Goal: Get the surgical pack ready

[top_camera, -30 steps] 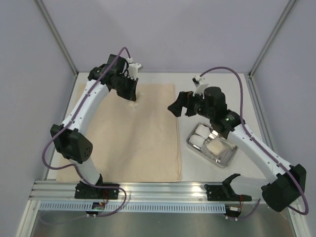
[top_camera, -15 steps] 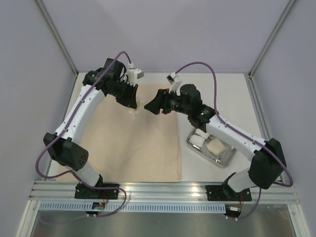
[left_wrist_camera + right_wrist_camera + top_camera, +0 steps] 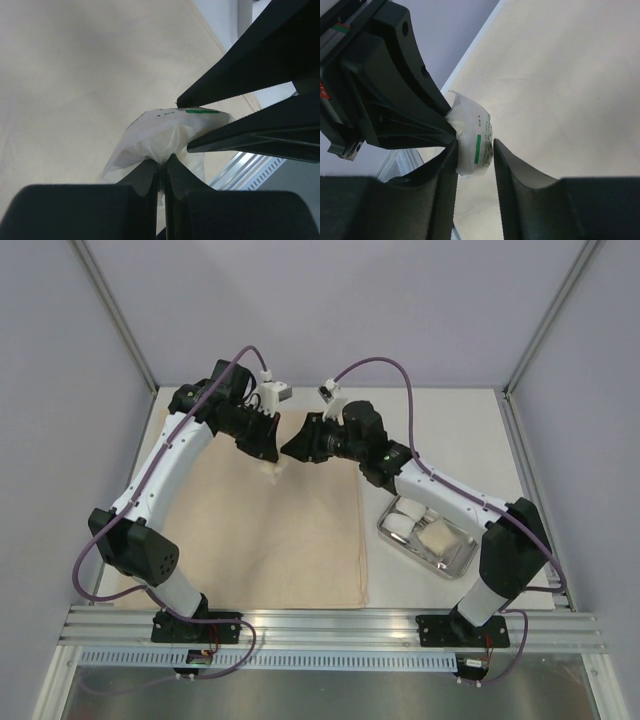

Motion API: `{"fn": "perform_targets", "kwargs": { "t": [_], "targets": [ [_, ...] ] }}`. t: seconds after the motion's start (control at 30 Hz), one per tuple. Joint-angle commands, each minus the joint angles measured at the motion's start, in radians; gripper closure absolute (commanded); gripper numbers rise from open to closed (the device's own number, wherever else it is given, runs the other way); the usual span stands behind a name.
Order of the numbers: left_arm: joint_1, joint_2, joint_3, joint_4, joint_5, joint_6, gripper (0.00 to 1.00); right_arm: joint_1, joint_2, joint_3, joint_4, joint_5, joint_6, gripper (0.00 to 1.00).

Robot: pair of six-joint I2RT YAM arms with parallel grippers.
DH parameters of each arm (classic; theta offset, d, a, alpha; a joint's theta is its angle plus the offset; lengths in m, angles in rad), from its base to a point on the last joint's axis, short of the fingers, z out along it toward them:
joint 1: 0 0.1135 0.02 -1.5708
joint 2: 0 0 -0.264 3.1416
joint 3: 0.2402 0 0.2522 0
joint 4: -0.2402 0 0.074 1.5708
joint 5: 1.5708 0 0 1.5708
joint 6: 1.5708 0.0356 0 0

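Note:
The beige cloth sheet (image 3: 250, 530) lies flat on the left half of the table. Above its far edge my left gripper (image 3: 268, 454) is shut on a crumpled white gauze packet (image 3: 155, 135) with a green label, pinching its plastic wrapper. My right gripper (image 3: 291, 449) faces it from the right. Its fingers straddle the same packet (image 3: 469, 132): one finger touches the packet and a thin gap shows at the other. The right gripper (image 3: 474, 143) is still open. The steel tray (image 3: 458, 560) to the right holds white gauze squares (image 3: 405, 524). Scissors and tweezers are out of view.
The cloth's right edge (image 3: 362, 540) runs close to the tray. Grey walls and metal posts enclose the table on three sides. An aluminium rail (image 3: 330, 625) with both arm bases runs along the near edge.
My right arm has swung left from above the cloth's right edge to the packet, and its jaws have narrowed around it. My left gripper, still holding the packet, shifted slightly toward the near side.

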Motion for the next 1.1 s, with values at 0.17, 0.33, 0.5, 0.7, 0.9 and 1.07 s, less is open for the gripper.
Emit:
{"fn": "perform_targets", "kwargs": {
  "t": [0.17,0.33,0.5,0.7,0.9,1.07],
  "targets": [
    [0.001,-0.046,0.007,0.012,0.031,0.021,0.84,-0.007,0.028,0.064,-0.012,-0.022,-0.005,0.95],
    [0.001,-0.048,0.014,-0.018,-0.021,0.022,0.18,-0.106,-0.023,0.021,-0.090,-0.117,-0.048,1.00],
    [0.002,-0.063,0.017,-0.041,-0.112,0.039,0.00,-0.299,-0.165,-0.072,-0.360,-0.204,-0.215,1.00],
    [0.003,-0.086,-0.019,-0.032,-0.107,0.064,0.00,-0.542,-0.374,-0.195,-0.777,-0.160,-0.309,1.00],
    [0.003,-0.090,-0.047,-0.017,-0.098,0.091,0.00,-0.700,-0.528,-0.325,-0.923,-0.111,-0.282,1.00],
    [0.003,-0.106,-0.084,-0.009,-0.081,0.104,0.00,-0.708,-0.519,-0.396,-0.897,-0.085,-0.282,0.99]
  ]
}}
